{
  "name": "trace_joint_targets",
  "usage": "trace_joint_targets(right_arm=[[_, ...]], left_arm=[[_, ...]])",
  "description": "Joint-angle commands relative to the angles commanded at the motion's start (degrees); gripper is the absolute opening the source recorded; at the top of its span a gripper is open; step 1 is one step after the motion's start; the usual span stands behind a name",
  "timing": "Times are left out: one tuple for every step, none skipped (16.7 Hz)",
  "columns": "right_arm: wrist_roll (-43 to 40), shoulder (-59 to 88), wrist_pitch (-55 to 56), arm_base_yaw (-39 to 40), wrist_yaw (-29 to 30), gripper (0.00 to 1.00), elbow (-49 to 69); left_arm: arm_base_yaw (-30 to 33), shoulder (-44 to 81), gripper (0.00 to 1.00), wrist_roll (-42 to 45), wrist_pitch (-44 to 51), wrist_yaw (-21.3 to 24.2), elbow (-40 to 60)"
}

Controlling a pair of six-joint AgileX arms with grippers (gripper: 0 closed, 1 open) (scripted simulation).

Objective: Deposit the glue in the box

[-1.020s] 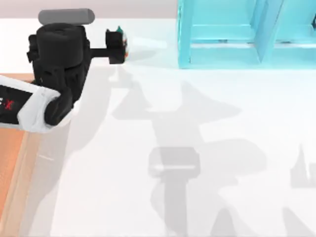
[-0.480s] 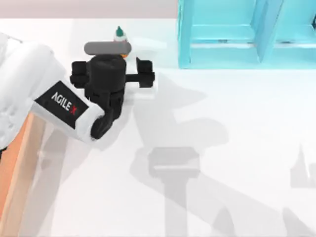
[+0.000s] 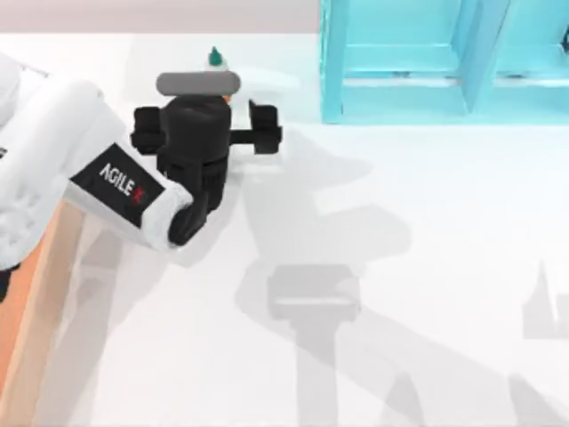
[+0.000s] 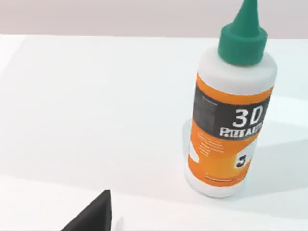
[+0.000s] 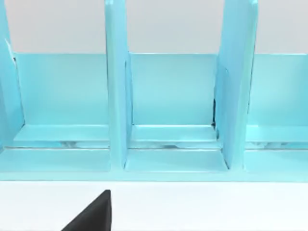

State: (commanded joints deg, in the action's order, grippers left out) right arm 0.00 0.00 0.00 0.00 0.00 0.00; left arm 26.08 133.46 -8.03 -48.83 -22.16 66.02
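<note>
The glue (image 4: pixel 231 120) is a small white bottle with a green cone cap and an orange label. It stands upright on the white table. From above, its green cap (image 3: pixel 216 60) shows just behind my left gripper (image 3: pixel 206 116). That gripper is open, its fingers (image 3: pixel 266 138) spread wide to left and right, and it sits on the near side of the bottle without touching it. One dark finger (image 4: pixel 91 216) shows in the left wrist view. The box (image 3: pixel 20 302) shows as an orange-brown strip at the table's left edge, partly under my left arm. A dark finger (image 5: pixel 91 216) of my right gripper shows well off to one side in the right wrist view.
A bright teal shelf (image 3: pixel 427 62) with upright dividers stands at the back right, close to the right of the glue. The right wrist view faces its compartments (image 5: pixel 173 120). Arm shadows lie across the white table in front.
My left arm has swung from the left of the glue round to its near side, with the fingers now spread left and right. The glue stands where it was.
</note>
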Motion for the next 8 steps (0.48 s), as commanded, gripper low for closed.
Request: trace_joint_targets(right_arm=[[0.0,0.0,0.0,0.0,0.0,1.0,0.0],[0.0,0.0,0.0,0.0,0.0,1.0,0.0],[0.0,0.0,0.0,0.0,0.0,1.0,0.0],[0.0,0.0,0.0,0.0,0.0,1.0,0.0],[0.0,0.0,0.0,0.0,0.0,1.0,0.0],[0.0,0.0,0.0,0.0,0.0,1.0,0.0],[0.0,0.0,0.0,0.0,0.0,1.0,0.0],[0.0,0.0,0.0,0.0,0.0,1.0,0.0]], left_arm=[[-0.23,1.24,1.0,0.07,0.6,0.26,1.91],[-0.52,2.74,1.0,0.17,1.38,0.58,4.27],[-0.86,4.43,1.0,0.29,2.32,0.94,6.99],[-1.24,6.24,1.0,0.42,3.38,1.34,9.94],[-1.65,8.1,1.0,0.57,4.52,1.75,13.0],[-2.08,9.9,1.0,0.71,5.68,2.17,16.03],[-2.5,11.59,1.0,0.85,6.79,2.58,18.91],[-2.91,13.11,1.0,0.97,7.82,2.98,21.53]])
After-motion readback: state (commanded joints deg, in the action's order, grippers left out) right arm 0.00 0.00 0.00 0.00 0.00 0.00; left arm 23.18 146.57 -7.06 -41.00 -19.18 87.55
